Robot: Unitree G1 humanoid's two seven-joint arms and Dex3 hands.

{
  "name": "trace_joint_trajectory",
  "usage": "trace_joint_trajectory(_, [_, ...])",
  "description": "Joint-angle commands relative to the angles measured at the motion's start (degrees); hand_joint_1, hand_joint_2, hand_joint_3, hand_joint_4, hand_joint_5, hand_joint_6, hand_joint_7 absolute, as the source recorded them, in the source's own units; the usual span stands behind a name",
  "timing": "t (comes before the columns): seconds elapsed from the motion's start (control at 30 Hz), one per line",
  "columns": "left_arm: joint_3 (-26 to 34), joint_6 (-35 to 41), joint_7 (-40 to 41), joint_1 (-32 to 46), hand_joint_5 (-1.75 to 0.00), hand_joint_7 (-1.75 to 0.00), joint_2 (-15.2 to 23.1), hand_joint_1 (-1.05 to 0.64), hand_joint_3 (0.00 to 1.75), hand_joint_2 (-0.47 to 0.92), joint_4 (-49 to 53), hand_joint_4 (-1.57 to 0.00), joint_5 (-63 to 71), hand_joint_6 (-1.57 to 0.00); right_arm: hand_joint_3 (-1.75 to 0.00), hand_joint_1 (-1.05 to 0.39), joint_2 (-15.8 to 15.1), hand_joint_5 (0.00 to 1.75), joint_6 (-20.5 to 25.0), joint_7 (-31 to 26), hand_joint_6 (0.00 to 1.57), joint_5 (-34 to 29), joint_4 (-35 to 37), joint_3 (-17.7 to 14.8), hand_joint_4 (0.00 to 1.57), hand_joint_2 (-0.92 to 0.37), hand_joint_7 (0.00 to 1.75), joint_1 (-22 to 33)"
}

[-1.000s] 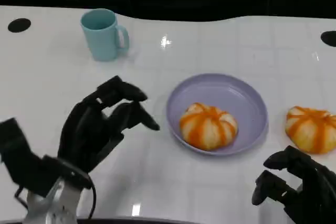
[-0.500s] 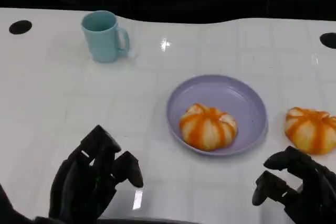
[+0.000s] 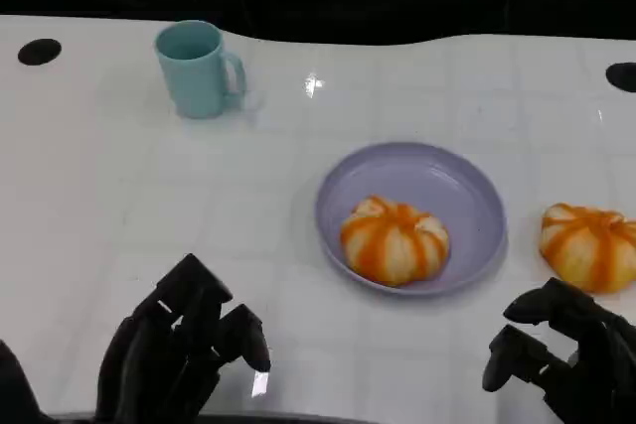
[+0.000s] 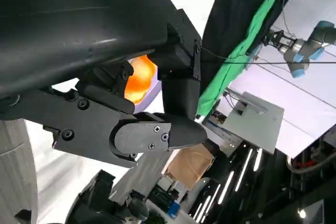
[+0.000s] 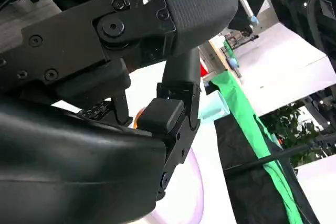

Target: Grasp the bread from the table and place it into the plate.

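bread (image 3: 587, 246) lies on the bare table (image 3: 119, 196) at the right side, just beside the plate (image 3: 417, 171) rim but not on it. a second bun (image 3: 395, 238) already sits inside the plate, toward its near edge.

right hand (image 3: 561, 364) hangs low at the near right edge, directly in front of the loose bread and apart from it. its fingers are curled inward and hold nothing. the bread lies straight ahead of those fingers, slightly farther from the robot. it is roundish, a little wider across than deep, so no long axis dictates the wrist angle.

left hand (image 3: 179, 350) sits at the near left edge, fingers bent in and holding nothing. it is well apart from the loose bread, with the plate between them. judgement: the right hand is clearly the nearer one and suited to the pick.

a pale blue mug (image 3: 197, 68) stands upright at the far left, handle to the right, well away from any likely path. nothing stands between the right hand and the bread.

judgement: the transfer would run leftward over the plate rim. the bun already in the plate takes up the near middle; open room remains on the far side.
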Motion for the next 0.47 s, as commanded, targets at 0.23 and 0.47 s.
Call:
trace_joint_trajectory(0.23, [0.41, -0.99, -0.34, -0.59, -1.75, -1.75, 0.21, -0.56, 0.42, 0.92, 1.96, -0.85, 0.69, -0.58, -0.21, -0.54, -0.89, 1.52, -0.23, 0.27, 0.85, 0.45, 1.21, -1.63, 0.74, -0.92, 0.94, -0.93])
trace_joint_trajectory(0.47, [0.74, -1.53, -1.97, -1.52, -1.75, -1.75, 0.16, -0.56, 0.42, 0.92, 3.91, -0.84, 0.29, -0.57, -0.20, -0.53, -0.73, 1.51, 0.23, -0.18, 0.85, 0.46, 1.57, -2.07, 0.75, -0.92, 0.94, -1.25])
